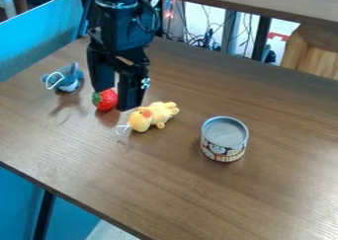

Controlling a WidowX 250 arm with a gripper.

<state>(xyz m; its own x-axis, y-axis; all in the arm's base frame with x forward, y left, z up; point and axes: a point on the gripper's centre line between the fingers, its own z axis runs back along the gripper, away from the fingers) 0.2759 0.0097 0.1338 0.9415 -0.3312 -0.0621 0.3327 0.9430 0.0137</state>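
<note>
Wooden bench (277, 199) space is shared around a yellow plush (158, 116): beside it, a strawberry (105, 101) is overhung by the hand (114, 100), fingers apart, so nothing seems clamped; on its other side, a can (224, 140).

Arm: my black arm (122, 29) comes into the camera view from the top edge, left of centre, its upper part cut off by that edge.
Wrist: I have the wrist (119, 6) above the gripper, with a dark cable (157, 19) looping beside it.
Gripper: my black gripper (112, 100) hangs nearly straight down in the left half of the view.
Fingers: I see two long, blocky fingers (131, 92) standing apart, a gap between them; one tip sits lower in the view.
Marking: a small pale pattern (146, 83) shows on the lower-reaching finger's side.
</note>
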